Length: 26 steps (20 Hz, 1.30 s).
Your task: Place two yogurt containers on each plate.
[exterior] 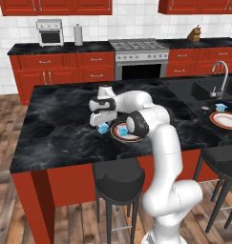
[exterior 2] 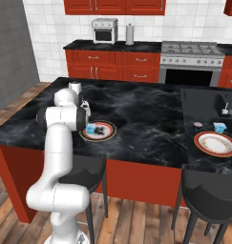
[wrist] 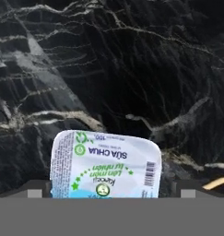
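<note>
Hovering low over the black marble island counter (exterior: 60, 128), the gripper (exterior: 99, 122) sits just beside the near plate (exterior: 123, 133), on the side away from the sink (exterior: 210, 88). Fingers (wrist: 35, 191) stand at their widest; in the hand view the two dark tips rise on either side of a light blue yogurt tub (wrist: 105, 166) with a white printed lid. Each tip is apart from the tub's sides, with nothing clamped. Contact between tips and tub cannot be confirmed. In the left base view this tub (exterior: 103, 128) rests on the counter just short of the near plate's rim. The right base view shows a blue tub (exterior 2: 90, 129) at the arm-side edge of the near plate (exterior 2: 100, 133). Well apart from the near plate, the second plate (exterior 2: 216, 143) lies in front of the sink, with another blue tub (exterior 2: 219, 127) and a small dark round tub (exterior 2: 197, 124) on the counter just beyond it.
</note>
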{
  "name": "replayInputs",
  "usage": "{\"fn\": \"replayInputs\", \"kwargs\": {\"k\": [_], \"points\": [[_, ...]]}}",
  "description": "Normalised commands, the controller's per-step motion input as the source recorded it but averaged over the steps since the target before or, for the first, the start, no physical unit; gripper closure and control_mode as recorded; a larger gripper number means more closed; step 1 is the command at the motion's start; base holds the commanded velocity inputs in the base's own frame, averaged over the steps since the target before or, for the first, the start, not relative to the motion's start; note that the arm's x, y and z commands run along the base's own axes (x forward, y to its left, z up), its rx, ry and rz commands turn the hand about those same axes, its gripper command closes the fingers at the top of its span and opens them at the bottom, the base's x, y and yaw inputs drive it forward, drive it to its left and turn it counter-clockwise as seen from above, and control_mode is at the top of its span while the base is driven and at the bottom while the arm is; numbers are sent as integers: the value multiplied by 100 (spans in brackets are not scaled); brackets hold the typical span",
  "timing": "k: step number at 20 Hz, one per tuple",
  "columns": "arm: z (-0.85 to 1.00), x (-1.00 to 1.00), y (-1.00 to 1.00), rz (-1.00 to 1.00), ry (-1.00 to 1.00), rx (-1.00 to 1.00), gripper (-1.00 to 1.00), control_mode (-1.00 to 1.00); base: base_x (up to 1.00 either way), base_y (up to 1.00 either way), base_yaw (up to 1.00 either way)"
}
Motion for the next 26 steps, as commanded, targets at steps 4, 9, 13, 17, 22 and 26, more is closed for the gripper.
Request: {"fn": "replayInputs", "kwargs": {"k": [4, 9, 13, 17, 22, 26], "points": [[-15, 0, 0, 0, 0, 0, -100, -100, 0, 0, 0], [-2, 0, 0, 0, 0, 0, -100, -100, 0, 0, 0], [-33, 0, 0, 0, 0, 0, -100, -100, 0, 0, 0], [-12, 0, 0, 0, 1, 0, -100, -100, 0, 0, 0], [0, 0, 0, 0, 0, 0, 100, -100, 0, 0, 0], [0, 0, 0, 0, 0, 0, 100, -100, 0, 0, 0]]}}
